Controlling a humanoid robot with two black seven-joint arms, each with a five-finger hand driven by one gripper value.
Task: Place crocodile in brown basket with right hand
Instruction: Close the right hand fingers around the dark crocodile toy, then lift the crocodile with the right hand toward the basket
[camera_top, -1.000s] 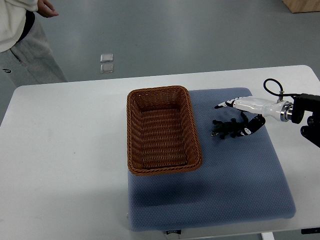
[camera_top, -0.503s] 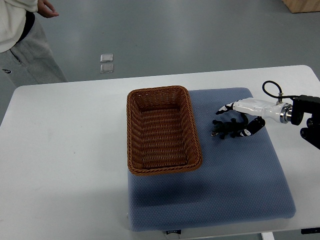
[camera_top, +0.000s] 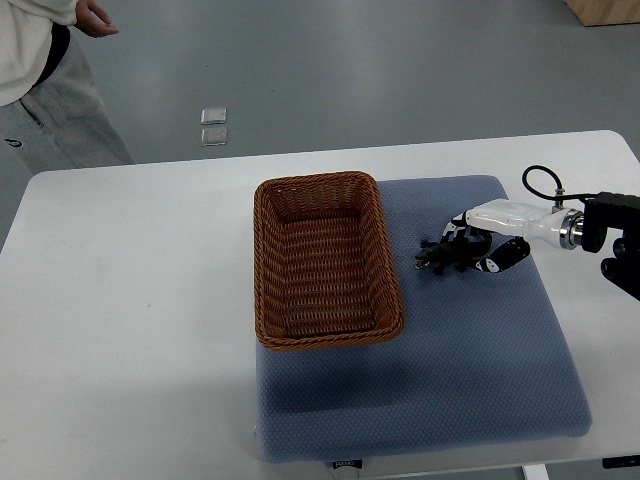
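A small dark crocodile (camera_top: 441, 257) lies on the blue mat, just right of the brown wicker basket (camera_top: 322, 333). My right hand (camera_top: 478, 245) reaches in from the right edge, with its white and black fingers curled around the crocodile's rear half. The head end pokes out toward the basket. The basket stands empty on the mat's left part. My left arm is out of view.
The blue padded mat (camera_top: 440, 380) covers the right middle of the white table (camera_top: 120, 320). A person stands at the top left beyond the table, one hand (camera_top: 95, 18) showing. Two small clear squares (camera_top: 213, 126) lie on the floor.
My right hand's fingers have come down from a spread pose and curled round the crocodile. The crocodile has shifted slightly left toward the basket.
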